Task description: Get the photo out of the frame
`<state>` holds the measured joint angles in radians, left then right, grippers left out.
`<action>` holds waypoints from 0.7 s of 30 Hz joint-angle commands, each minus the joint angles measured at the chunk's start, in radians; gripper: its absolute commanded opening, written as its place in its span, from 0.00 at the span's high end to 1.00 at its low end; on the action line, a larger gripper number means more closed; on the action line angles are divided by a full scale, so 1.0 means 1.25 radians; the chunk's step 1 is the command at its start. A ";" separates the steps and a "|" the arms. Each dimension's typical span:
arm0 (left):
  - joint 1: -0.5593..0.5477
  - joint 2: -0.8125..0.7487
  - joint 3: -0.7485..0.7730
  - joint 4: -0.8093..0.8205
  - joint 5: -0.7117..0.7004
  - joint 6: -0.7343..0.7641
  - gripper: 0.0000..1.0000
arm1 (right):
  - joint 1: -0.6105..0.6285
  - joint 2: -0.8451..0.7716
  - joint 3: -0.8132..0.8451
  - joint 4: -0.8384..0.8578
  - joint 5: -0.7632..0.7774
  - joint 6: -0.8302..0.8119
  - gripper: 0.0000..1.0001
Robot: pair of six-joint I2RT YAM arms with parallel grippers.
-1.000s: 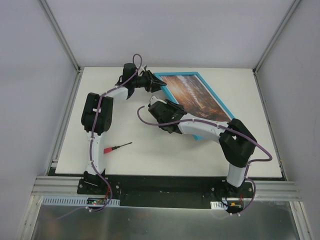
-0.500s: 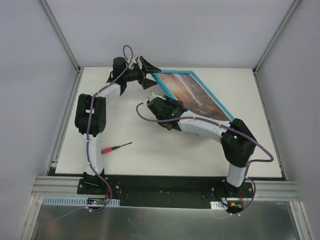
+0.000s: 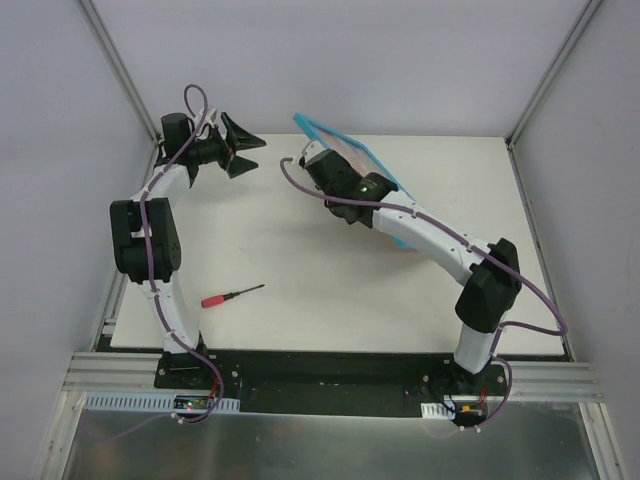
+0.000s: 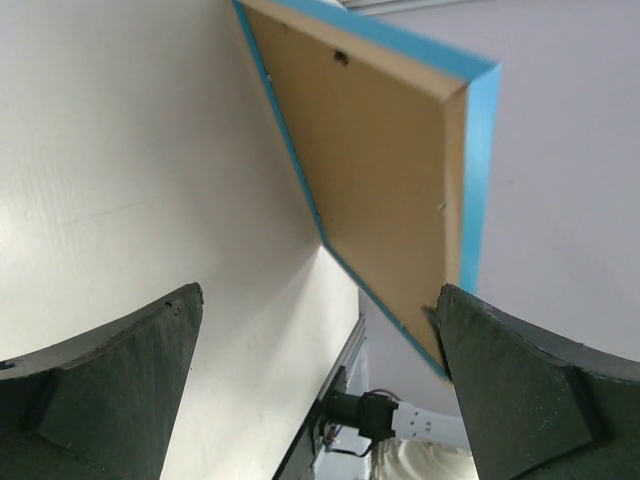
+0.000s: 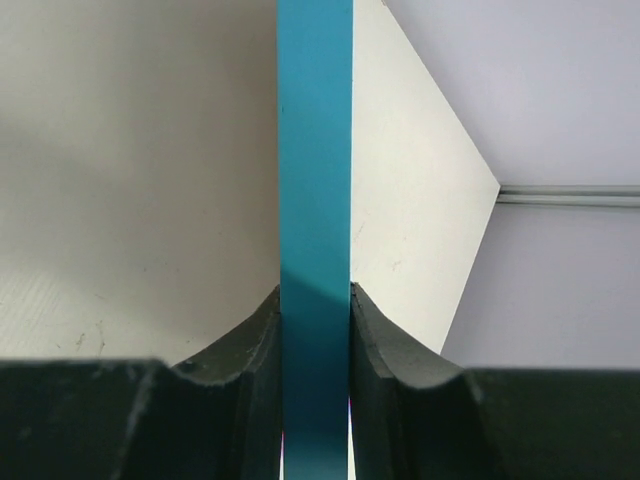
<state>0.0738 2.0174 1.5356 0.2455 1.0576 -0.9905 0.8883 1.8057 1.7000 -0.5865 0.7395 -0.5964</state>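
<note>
The turquoise frame (image 3: 383, 172) is tilted up off the table at the back, and my right gripper (image 3: 316, 160) is shut on its near-left edge. The right wrist view shows that blue edge (image 5: 315, 150) pinched between both pads, with the gripper (image 5: 315, 330) closed on it. The photo (image 3: 352, 153) shows only as a narrow brown-orange strip inside the frame. My left gripper (image 3: 250, 150) hangs open at the back left, apart from the frame. Its wrist view looks between the wide fingers (image 4: 120, 390) at the frame's back (image 4: 480, 170) and the plain brown backing board (image 4: 380, 180).
A red-handled screwdriver (image 3: 232, 295) lies on the white table (image 3: 300, 310), front left of centre. Grey walls close in the back and both sides. The right arm (image 3: 440, 240) stretches diagonally over the table's right half.
My left gripper opened, let go of the frame's corner and drew back to the left. The right gripper lifted the frame higher and tilted it more steeply, moving it toward the back.
</note>
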 commanded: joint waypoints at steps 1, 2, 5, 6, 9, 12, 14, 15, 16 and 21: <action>0.012 -0.107 -0.080 -0.028 0.063 0.111 0.01 | -0.047 -0.058 0.106 -0.080 -0.074 0.108 0.99; 0.013 -0.117 -0.103 -0.027 0.066 0.119 0.01 | -0.055 -0.057 0.121 -0.094 -0.087 0.116 0.99; 0.015 -0.139 -0.155 -0.027 0.078 0.133 0.01 | -0.071 -0.059 0.157 -0.120 -0.110 0.129 0.99; 0.015 -0.145 -0.166 -0.027 0.082 0.137 0.01 | -0.076 -0.063 0.166 -0.125 -0.115 0.130 0.99; 0.015 -0.157 -0.189 -0.027 0.089 0.147 0.01 | -0.092 -0.070 0.209 -0.147 -0.136 0.138 0.99; 0.013 -0.166 -0.199 -0.028 0.095 0.147 0.01 | -0.109 -0.086 0.233 -0.157 -0.152 0.146 0.99; 0.015 -0.172 -0.206 -0.028 0.095 0.152 0.01 | -0.126 -0.098 0.232 -0.157 -0.167 0.153 0.99; 0.015 -0.174 -0.211 -0.029 0.095 0.154 0.01 | -0.137 -0.103 0.230 -0.155 -0.175 0.159 0.99; 0.015 -0.177 -0.215 -0.029 0.098 0.155 0.01 | -0.153 -0.106 0.230 -0.160 -0.188 0.171 0.99; 0.012 -0.185 -0.233 -0.033 0.109 0.162 0.01 | -0.258 -0.112 0.225 -0.198 -0.321 0.249 0.99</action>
<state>0.0925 1.8530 1.2629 0.1928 1.1484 -0.8249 0.6670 1.7397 1.9297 -0.8234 0.4625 -0.4114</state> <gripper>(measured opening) 0.990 0.275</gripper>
